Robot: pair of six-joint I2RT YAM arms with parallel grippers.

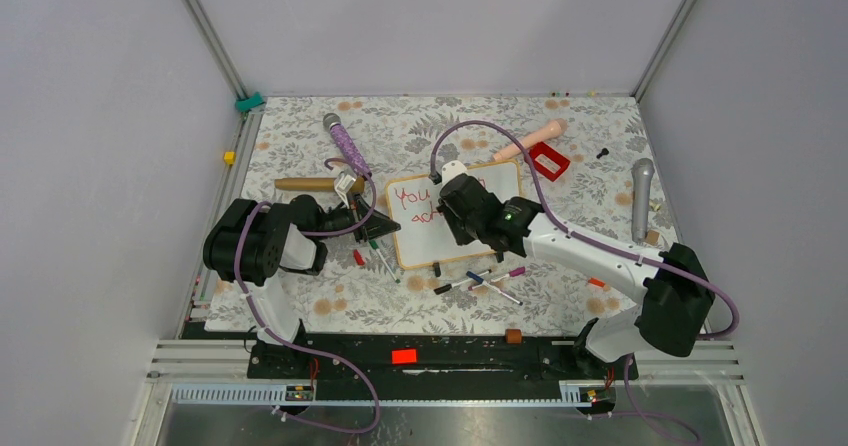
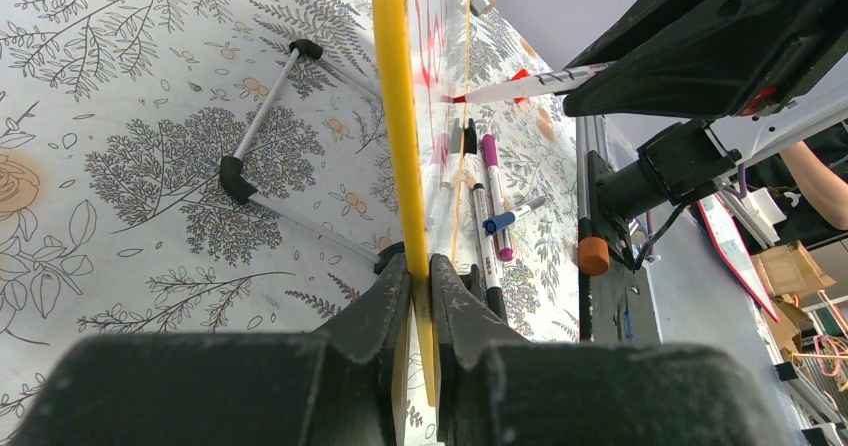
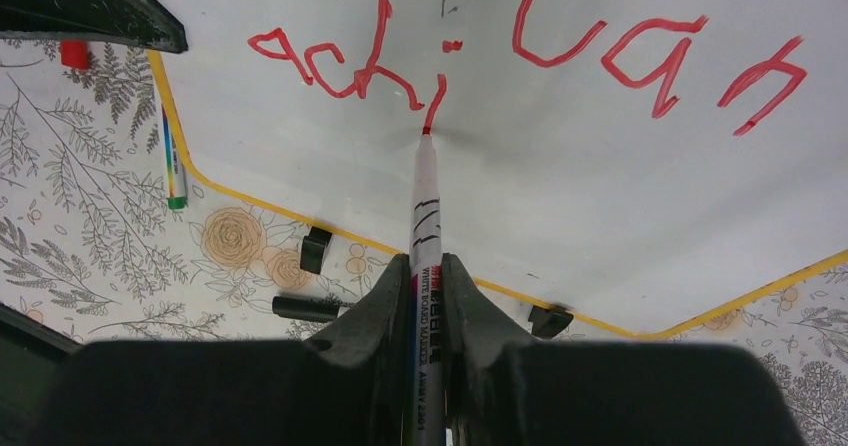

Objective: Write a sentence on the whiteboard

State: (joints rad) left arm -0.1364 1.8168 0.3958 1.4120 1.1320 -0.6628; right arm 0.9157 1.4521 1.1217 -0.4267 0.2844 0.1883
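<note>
The whiteboard point(image 1: 495, 191) lies mid-table, with a thin yellowish frame point(image 3: 300, 221) and two black clip feet. Its red sentence point(image 1: 412, 198) reads "You can" and below it "achi" point(image 3: 350, 66). My right gripper point(image 1: 462, 228) is shut on a red whiteboard marker point(image 3: 424, 201); its tip touches the board at the bottom of the "i". My left gripper point(image 1: 378, 228) is shut on the board's left edge point(image 2: 395, 116), seen edge-on in the left wrist view. The marker also shows in that view point(image 2: 525, 86).
Several loose markers point(image 1: 490, 279) lie just in front of the board, and a green-tipped one point(image 1: 383, 258) lies by my left gripper. A red cap point(image 1: 358, 257), a purple microphone point(image 1: 345, 144), a grey microphone point(image 1: 640, 196), a red box point(image 1: 548, 160) and a wooden stick point(image 1: 310, 183) lie around.
</note>
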